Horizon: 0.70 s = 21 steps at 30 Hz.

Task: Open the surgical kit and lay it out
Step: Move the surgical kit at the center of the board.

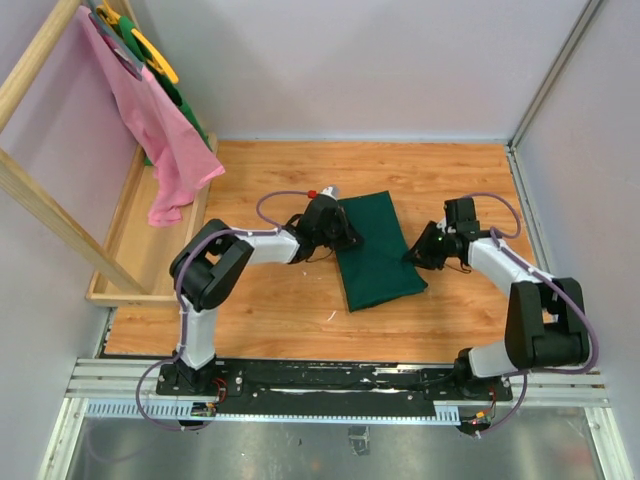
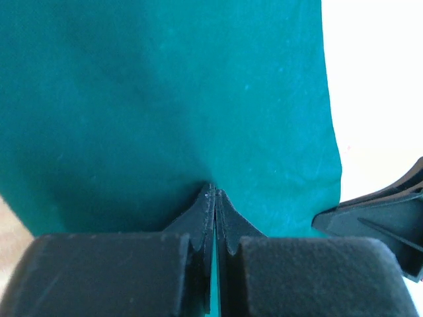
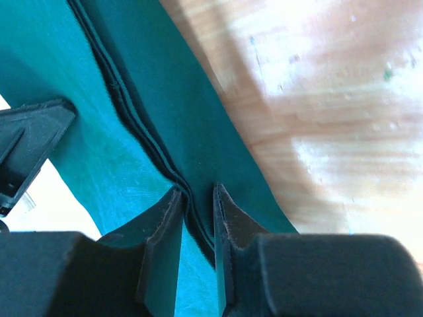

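Observation:
The surgical kit [image 1: 377, 250] lies as a folded dark green cloth bundle in the middle of the wooden table; its contents are hidden inside. My left gripper [image 1: 345, 234] sits at the bundle's upper left edge. In the left wrist view this gripper [image 2: 215, 191] is shut, its tips over the green cloth [image 2: 165, 99]. My right gripper [image 1: 416, 256] is at the bundle's right edge. In the right wrist view its jaws [image 3: 197, 191] stand narrow, closed on the layered hem of the cloth [image 3: 142, 142].
A wooden rack [image 1: 40, 200] with a pink cloth [image 1: 160, 130] and green and yellow items stands at the far left, over a wooden tray [image 1: 130, 240]. A small red-tipped cable connector sits on my left wrist. Grey walls enclose the table.

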Each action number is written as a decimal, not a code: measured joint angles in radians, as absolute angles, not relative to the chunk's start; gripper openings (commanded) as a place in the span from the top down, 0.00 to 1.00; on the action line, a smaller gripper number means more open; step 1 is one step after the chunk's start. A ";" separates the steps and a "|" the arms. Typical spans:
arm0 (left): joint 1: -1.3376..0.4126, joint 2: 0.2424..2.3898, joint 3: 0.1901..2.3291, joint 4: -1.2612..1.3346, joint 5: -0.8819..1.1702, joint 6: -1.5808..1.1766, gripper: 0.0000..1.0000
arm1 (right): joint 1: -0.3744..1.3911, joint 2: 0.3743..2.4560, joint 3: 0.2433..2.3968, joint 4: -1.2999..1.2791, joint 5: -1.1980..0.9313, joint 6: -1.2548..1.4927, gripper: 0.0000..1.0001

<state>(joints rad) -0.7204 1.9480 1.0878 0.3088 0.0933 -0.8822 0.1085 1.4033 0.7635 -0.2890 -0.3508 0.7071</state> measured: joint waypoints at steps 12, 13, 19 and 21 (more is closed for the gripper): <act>-0.589 1.871 1.221 0.135 0.170 -0.765 0.55 | 0.104 1.522 0.842 -0.199 -0.377 0.732 0.81; -0.590 1.824 1.217 0.104 0.150 -0.756 0.58 | 0.104 1.522 0.842 -0.199 -0.376 0.732 0.81; -0.593 1.671 1.180 0.004 0.065 -0.735 0.97 | 0.104 1.495 0.818 -0.180 -0.363 0.735 0.81; -0.593 1.707 1.148 -0.009 0.065 -0.735 0.99 | 0.104 1.470 0.794 -0.164 -0.355 0.741 0.81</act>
<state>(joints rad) -0.5930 1.7073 1.1477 -0.0086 0.0654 -0.7353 0.1036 1.4704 0.7944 -0.1638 -0.3550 0.7410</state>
